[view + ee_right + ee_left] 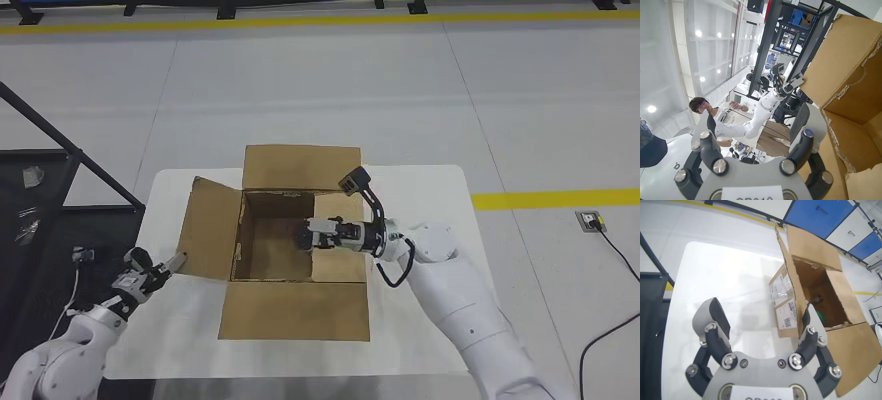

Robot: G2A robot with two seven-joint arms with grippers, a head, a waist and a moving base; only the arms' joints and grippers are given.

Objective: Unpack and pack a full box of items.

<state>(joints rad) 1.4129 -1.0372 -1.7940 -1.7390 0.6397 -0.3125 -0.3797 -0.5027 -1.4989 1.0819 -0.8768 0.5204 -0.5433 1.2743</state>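
An open cardboard box (290,300) stands mid-table with its four flaps spread. Inside it I see a dark bottle (816,298) and something green (820,316); the rest of the contents are hidden by the walls. My left gripper (764,317) is open beside the box's left flap (208,228), whose edge lies just in front of one finger (810,317). From above, that left gripper (172,265) sits near the flap's lower corner. My right gripper (303,237) hangs open over the box opening with nothing between its fingers (800,119), and the left gripper (793,84) shows beyond the flap.
The white table (430,200) has bare surface on both sides of the box. A black frame (60,140) and dark rack stand off the table's left edge. Shipping labels (783,306) cover the box's left wall.
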